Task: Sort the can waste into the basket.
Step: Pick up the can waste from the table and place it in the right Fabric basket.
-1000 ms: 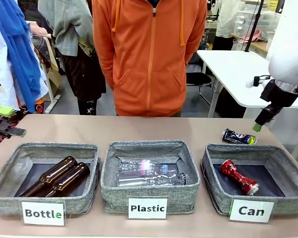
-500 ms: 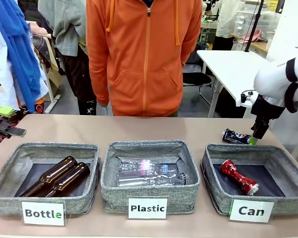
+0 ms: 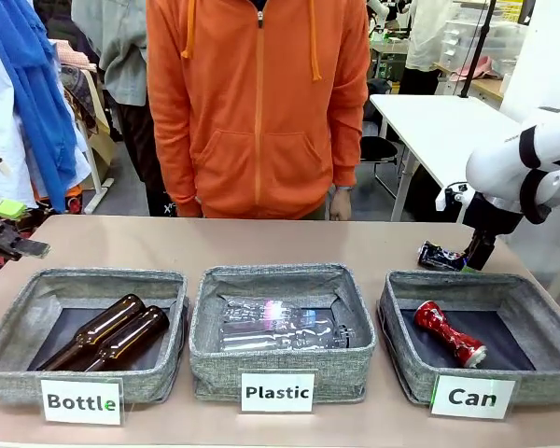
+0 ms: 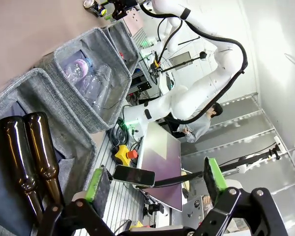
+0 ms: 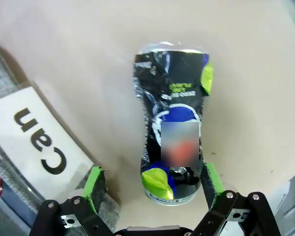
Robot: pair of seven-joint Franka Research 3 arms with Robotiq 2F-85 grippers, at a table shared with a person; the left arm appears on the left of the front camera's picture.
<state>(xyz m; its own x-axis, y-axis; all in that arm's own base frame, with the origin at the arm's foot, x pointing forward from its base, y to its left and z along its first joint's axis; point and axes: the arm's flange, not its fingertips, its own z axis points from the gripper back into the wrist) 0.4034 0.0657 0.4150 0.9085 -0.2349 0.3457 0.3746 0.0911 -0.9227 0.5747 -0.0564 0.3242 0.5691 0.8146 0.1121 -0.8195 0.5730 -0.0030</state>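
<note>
The dark blue-black crushed can (image 3: 441, 256) lies on the table just behind the grey basket (image 3: 399, 308) labelled "Can". My right gripper (image 3: 473, 260) is lowered at the can's right end. In the right wrist view this can (image 5: 171, 118) lies lengthwise between the green pads (image 5: 94, 189), and the right gripper (image 5: 152, 184) is open, one pad on each side of its near end. The red crushed can (image 3: 448, 333) lies inside the basket. My left gripper (image 4: 155, 178) is open and holds nothing; it hovers at the table's far left (image 3: 7, 241).
The middle basket (image 3: 282, 276), labelled "Plastic", holds clear bottles. Two brown bottles (image 3: 112, 334) lie in the left "Bottle" basket (image 3: 9, 331). A person in an orange hoodie (image 3: 257, 103) stands at the far edge. The Can basket's back label (image 5: 37, 137) lies close to the right gripper.
My right arm has come down and slightly left, bringing its gripper onto the dark can's end. The person has shifted to the left. The left arm has not moved.
</note>
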